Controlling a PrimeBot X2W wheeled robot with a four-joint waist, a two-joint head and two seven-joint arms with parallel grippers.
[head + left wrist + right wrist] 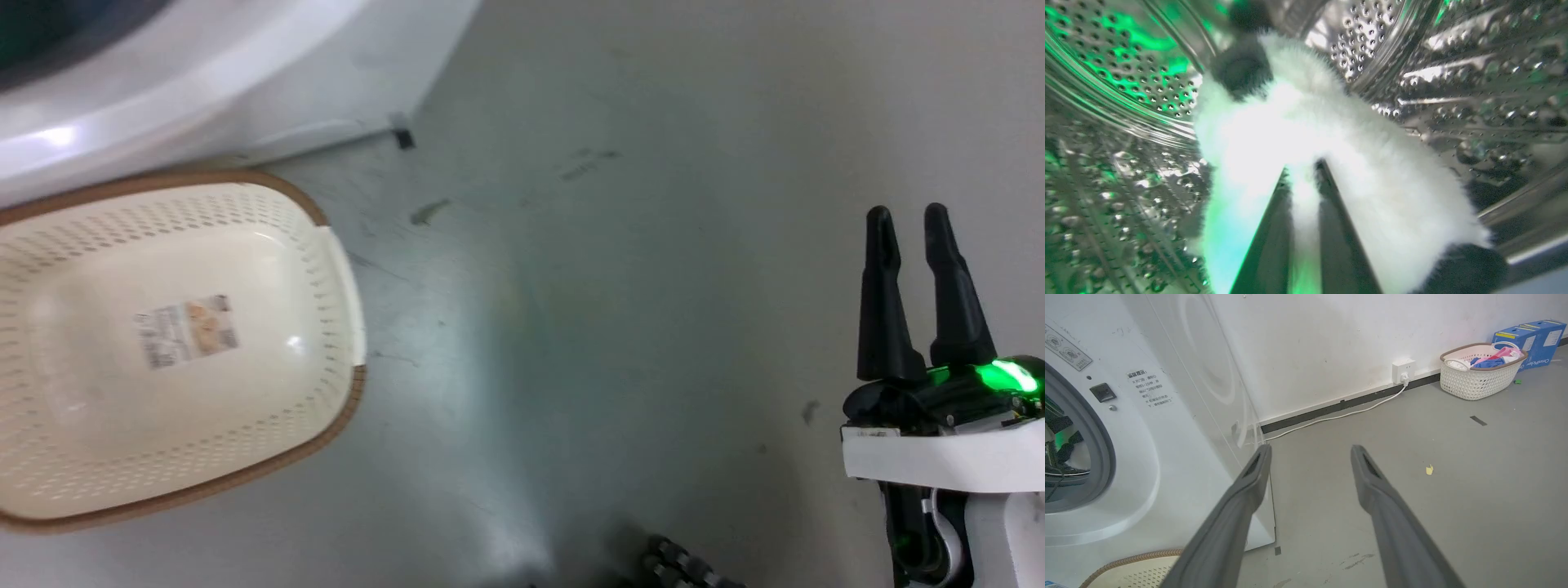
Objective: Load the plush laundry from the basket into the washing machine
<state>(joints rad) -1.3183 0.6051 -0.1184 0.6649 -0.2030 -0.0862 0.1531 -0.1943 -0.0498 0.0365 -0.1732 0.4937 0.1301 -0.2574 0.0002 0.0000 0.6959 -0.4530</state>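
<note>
The left gripper [1302, 167] is inside the washing machine [1180, 416], its jaws pressed together on a tuft of white fur on the panda toy [1298, 114], which sits among the shiny walls of the drum [1474, 81]. The basket [245, 175] in front of the washing machine is empty, so the step in hand looks like the release. To do it well, the arm should let go only once the whole toy is past the door opening, spread the jaws fully so the fur slips free, then back straight out. Whether the toy's lower end rests on the drum is hard to tell through the blur.

The right gripper [906, 216] hovers spread and empty over the bare grey floor [612, 286] beside the washing machine. Further from the washing machine, along the white wall [1331, 335], are a socket [1403, 370] with a cable [1339, 415], a second basket [1478, 381] of clothes and a blue box [1535, 339].
</note>
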